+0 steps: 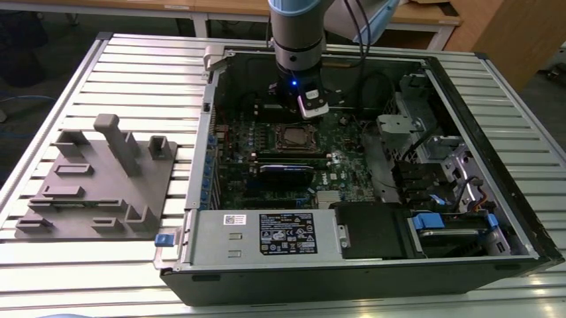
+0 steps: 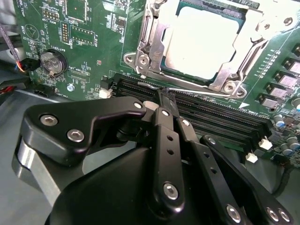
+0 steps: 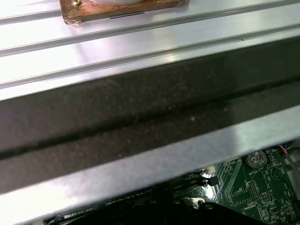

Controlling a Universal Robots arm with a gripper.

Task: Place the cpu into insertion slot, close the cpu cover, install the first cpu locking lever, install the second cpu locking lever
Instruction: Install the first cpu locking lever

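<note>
The cpu (image 2: 201, 40) lies flat in the insertion slot (image 2: 140, 60). Its pale top shows through the window of the cpu cover (image 2: 220, 77). The cover looks folded down over the chip, which would keep it from slipping. A thin locking lever (image 2: 206, 91) runs along the side of the insertion slot that faces the long black memory slots (image 2: 211, 115). The tool (image 2: 164, 96) has its fingers pressed together, and its tip sits right at that lever, just beside the insertion slot. I think a narrow closed tip suits such a thin wire. The cpu is just past the tip, near it but not touching.
</note>
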